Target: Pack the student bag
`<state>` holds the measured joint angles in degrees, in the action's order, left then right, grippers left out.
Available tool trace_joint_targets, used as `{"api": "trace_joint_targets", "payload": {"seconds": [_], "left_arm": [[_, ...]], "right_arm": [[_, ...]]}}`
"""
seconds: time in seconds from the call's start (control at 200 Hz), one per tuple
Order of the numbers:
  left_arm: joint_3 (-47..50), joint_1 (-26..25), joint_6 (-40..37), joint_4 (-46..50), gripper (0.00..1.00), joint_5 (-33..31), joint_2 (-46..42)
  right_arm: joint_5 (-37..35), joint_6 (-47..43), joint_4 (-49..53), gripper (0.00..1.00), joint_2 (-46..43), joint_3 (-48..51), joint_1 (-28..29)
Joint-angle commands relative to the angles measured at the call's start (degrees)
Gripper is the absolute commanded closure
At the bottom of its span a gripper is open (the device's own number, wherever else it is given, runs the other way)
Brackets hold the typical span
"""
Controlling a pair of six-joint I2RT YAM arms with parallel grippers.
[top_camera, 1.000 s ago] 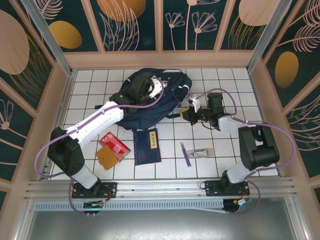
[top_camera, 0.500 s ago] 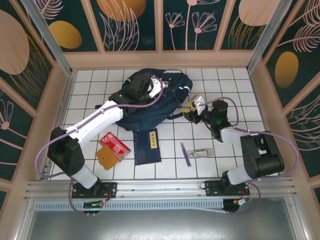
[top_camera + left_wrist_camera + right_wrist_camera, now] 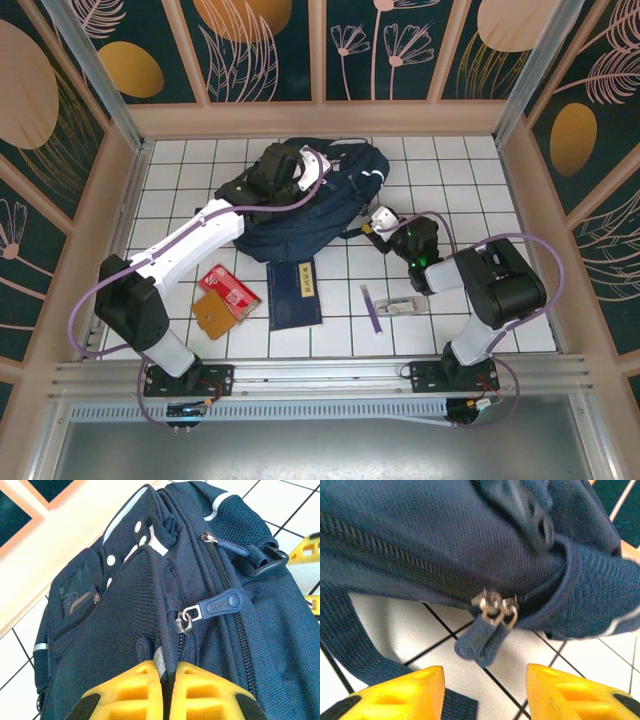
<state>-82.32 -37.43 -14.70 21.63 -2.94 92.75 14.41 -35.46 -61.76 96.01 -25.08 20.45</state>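
slumping student bag (image 3: 312, 226) covers white tiles (image 3: 452, 170) (floral walls (image 3: 400, 50)).

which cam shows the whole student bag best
Top external: the student bag lies whole on the table, outline and straps visible. Left wrist gives a close-up of its upper fabric and a zip pull; right wrist, a blurred close-up of its edge with two zip sliders.

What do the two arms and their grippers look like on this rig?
The left arm and right arm have white links, black joint housings and a looping purple cable each. The right wrist shows a green light. The left gripper and right gripper have yellow ribbed fingers.
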Motion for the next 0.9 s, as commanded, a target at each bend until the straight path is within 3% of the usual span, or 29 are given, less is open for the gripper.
{"api": "trace_joint_targets", "payload": {"seconds": [0.0, 0.04, 0.25, 0.425, 0.631, 0.896], "left_arm": [[-3.7, 0.1, 0.4, -8.1, 1.00, 2.2, -2.0], [-3.6, 0.0, 0.5, -8.3, 1.00, 2.4, -1.9], [-3.8, 0.0, 1.5, -7.8, 1.00, 3.2, -1.5], [-3.3, 0.0, 1.9, -8.0, 1.00, 3.7, -2.2], [-3.1, 0.1, 3.0, -8.5, 1.00, 5.0, -2.5], [-3.6, 0.1, 4.5, -9.6, 1.00, 4.3, -1.7]], "right_arm": [[-1.8, -2.4, -6.9, 0.74, 0.9, 0.7, 1.1], [-1.4, -2.8, -7.7, 0.77, 0.9, 1.0, 1.2], [-0.9, -1.3, -12.9, 0.75, -0.1, 2.6, 1.1], [-0.6, -1.1, -10.2, 0.70, 0.7, 0.4, 0.4], [0.5, -1.3, -9.6, 0.72, 2.3, -2.0, 0.5], [2.4, -1.2, -8.7, 0.90, 1.8, -2.0, 0.4]]}}
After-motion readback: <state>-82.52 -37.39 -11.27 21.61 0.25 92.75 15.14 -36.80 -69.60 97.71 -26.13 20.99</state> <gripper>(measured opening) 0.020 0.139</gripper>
